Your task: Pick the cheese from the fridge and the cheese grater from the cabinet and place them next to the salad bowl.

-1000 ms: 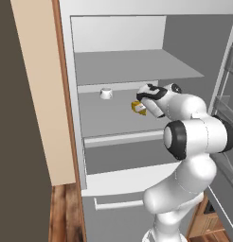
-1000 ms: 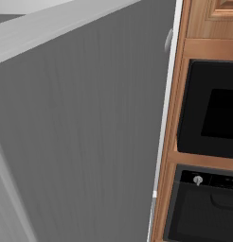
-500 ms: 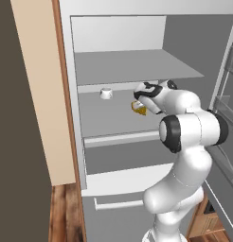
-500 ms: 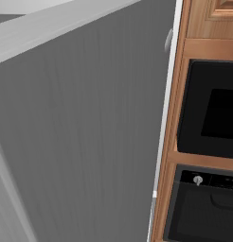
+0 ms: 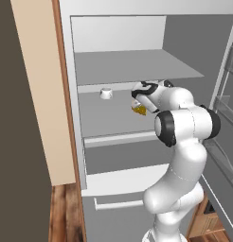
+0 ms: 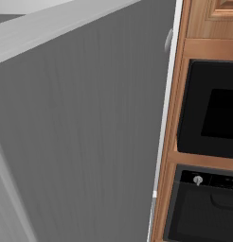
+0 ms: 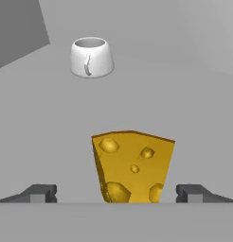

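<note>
- The tall light-grey fridge (image 5: 118,56) stands open, its grey inner shelves stacked one above another and a bottom drawer below; its door with racks swings out on the right of the left base view.
- The white Franka arm reaches from the lower right up into the middle shelf space, the forearm crossing the shelf's front edge.
- The gripper (image 7: 116,193) is spread wide, holding nothing: 2 dark fingertips (image 7: 40,193) sit apart, 1 on each side of the wedge, neither touching it.
- The small yellow-orange cheese wedge with holes (image 7: 132,168) stands on the middle shelf, between the fingers and near the shelf front.
- A small white cup (image 7: 92,56) stands farther back on the same shelf, well apart from the cheese.
- Step in hand, as I judge it: the grasp of the cheese, 1st of 2 pickups. The next move calls for closing the fingers on the wedge's flanks, then lifting a little.
- Room: the shelf above hangs low over the hand, so the way out is straight back over the front edge; open space lies on both sides of the wedge.
</note>
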